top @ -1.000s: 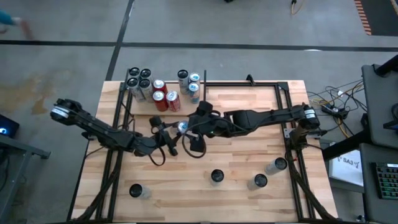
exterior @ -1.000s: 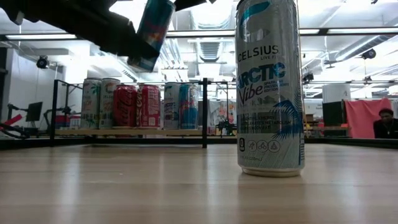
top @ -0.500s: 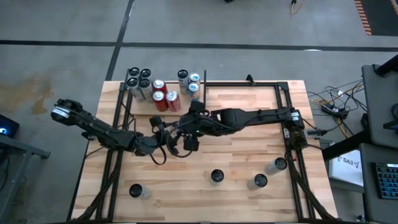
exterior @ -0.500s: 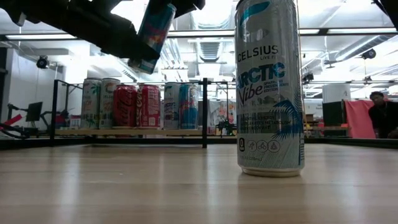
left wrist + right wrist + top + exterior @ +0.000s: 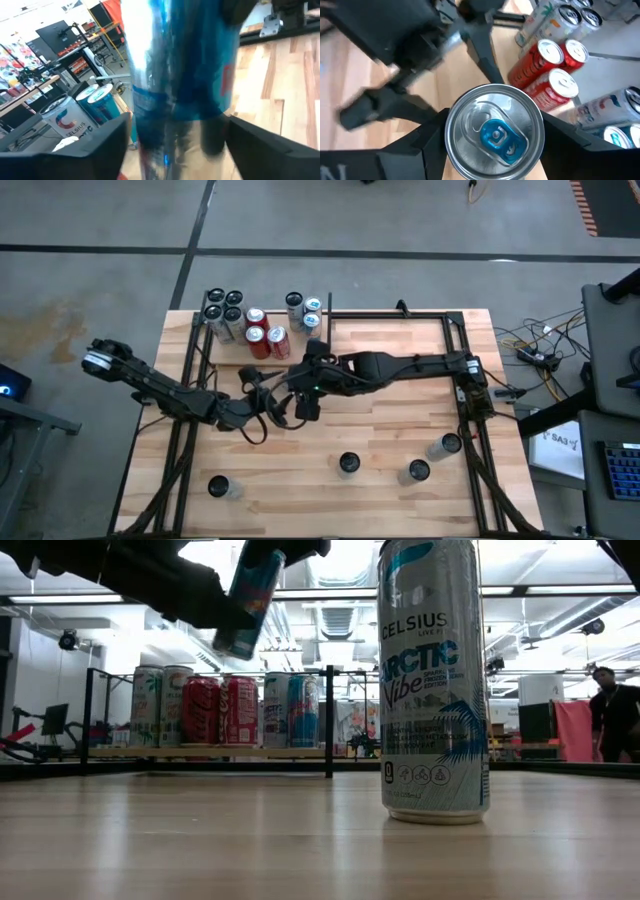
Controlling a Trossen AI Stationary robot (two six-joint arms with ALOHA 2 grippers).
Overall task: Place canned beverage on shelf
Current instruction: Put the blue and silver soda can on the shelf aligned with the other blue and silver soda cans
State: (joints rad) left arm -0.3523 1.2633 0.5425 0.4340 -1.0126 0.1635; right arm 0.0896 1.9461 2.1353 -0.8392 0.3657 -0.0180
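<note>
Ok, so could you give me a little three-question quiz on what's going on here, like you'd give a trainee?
1. How many red cans stand on the shelf?
2. True or false: the blue can is standing on the table.
3. How many loose cans stand on the table, off the shelf? A two, B four, C six.

Key: 1. Three. 2. False: it hangs tilted in the air, between the left gripper and the right gripper. 3. B.
</note>
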